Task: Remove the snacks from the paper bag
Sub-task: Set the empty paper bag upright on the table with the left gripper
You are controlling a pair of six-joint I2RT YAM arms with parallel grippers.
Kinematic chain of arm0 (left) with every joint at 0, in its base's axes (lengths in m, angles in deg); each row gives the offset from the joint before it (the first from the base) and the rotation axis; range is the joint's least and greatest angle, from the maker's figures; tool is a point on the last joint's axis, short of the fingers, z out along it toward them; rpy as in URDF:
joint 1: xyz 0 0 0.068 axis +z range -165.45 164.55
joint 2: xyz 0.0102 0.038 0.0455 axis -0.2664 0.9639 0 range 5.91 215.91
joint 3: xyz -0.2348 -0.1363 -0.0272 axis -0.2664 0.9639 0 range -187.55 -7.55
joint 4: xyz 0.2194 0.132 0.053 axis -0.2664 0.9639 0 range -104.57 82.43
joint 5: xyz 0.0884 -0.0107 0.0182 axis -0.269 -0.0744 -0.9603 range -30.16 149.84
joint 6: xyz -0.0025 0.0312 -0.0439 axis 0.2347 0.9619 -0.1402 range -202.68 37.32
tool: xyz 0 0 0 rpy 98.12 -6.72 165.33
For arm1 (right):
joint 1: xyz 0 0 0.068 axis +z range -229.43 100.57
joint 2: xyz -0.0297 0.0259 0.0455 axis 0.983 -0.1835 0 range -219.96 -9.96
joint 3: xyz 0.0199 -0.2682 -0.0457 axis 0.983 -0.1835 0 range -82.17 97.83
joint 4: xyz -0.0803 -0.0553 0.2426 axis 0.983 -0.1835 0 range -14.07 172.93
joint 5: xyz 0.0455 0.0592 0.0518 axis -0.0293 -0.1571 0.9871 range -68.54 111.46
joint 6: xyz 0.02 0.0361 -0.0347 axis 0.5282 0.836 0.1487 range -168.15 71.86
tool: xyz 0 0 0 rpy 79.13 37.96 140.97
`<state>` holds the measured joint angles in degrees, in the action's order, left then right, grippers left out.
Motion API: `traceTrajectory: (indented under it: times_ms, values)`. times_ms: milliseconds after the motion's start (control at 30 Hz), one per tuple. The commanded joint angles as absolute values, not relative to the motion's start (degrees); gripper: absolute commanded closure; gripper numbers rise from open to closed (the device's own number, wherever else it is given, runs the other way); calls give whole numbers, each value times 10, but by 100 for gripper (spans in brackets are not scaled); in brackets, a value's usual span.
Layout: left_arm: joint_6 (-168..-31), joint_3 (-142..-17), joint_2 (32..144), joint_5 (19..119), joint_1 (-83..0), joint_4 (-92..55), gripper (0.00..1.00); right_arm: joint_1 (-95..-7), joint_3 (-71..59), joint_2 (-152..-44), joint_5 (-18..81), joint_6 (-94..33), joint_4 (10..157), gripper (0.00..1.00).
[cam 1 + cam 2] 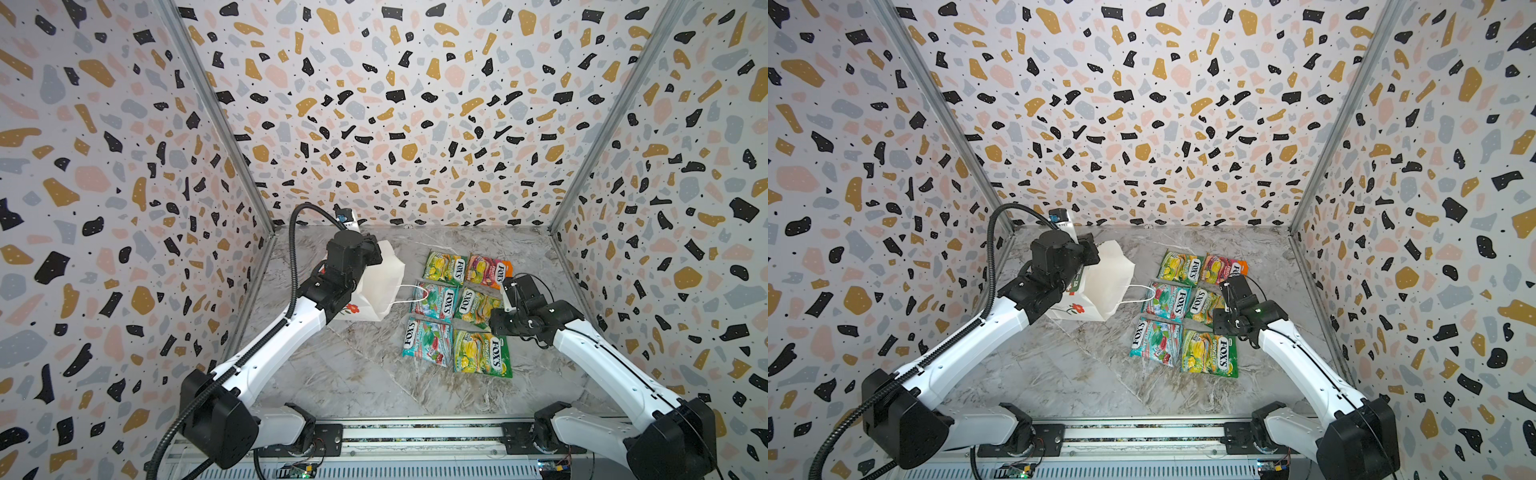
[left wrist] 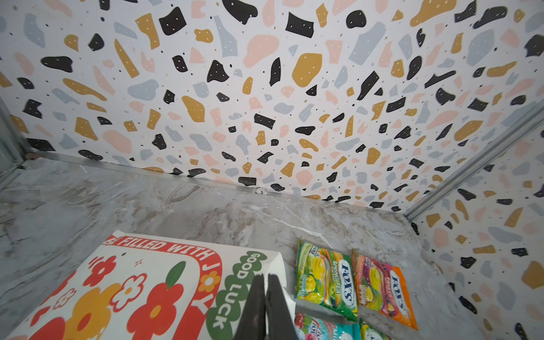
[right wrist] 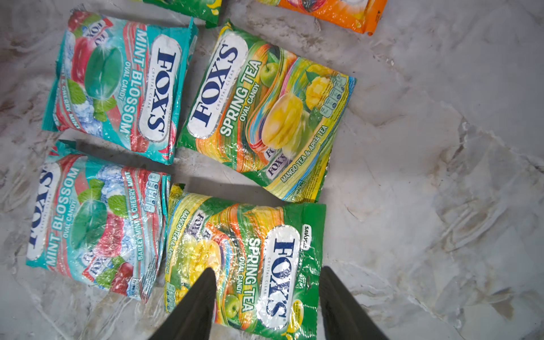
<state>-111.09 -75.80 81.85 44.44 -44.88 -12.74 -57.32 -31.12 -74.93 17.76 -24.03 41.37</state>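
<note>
The right gripper (image 3: 268, 269) has its jaws parted with nothing between them, poised over a green-yellow Spring Tea packet (image 3: 235, 235) in the file of snacks farther from the paper bag (image 1: 384, 286). The left gripper (image 2: 265, 276) has its jaws pressed together at the bag's edge; whether a fold of paper is nipped between them cannot be told. All six snacks lie flat on the marble tabletop (image 1: 353, 382) in a two-by-three block just beyond the bag's mouth, and the bag's cord handle (image 1: 427, 293) reaches onto the nearest Mint Blossom packet (image 1: 434, 301). The emptying appears complete, so the step in hand is judged to be release and withdrawal. The right gripper should rise straight off the glossy film before swinging away, lest a fingertip drag a packet out of line. The bag should be drawn away from the block gently, so the cord does not tow that packet. Only the right wrist view gives the open jaws. Only the left wrist view gives the bag's printed face, with red flowers and "GOOD LUCK", and the closed fingers, which the wrist hides in both top views. Only the top views show the bag and all six snacks together. No view looks into the bag's mouth.
</note>
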Motion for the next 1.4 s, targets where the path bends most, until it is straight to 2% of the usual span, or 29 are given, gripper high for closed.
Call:
traceTrajectory:
  times_ms: [0,267,1000,1367]
  values:
    - [-1169,-790,823,498,-449,-132,100,-586,-318,-747,189,-249,423,42]
    - [-1246,-807,831,576,-449,-151,100,-603,-319,-749,202,-259,436,42]
    - [-1420,-784,835,701,-447,-256,100,-608,-334,-740,205,-262,436,42]
    - [-1364,-720,847,699,-391,-248,100,-609,-339,-736,211,-263,436,42]
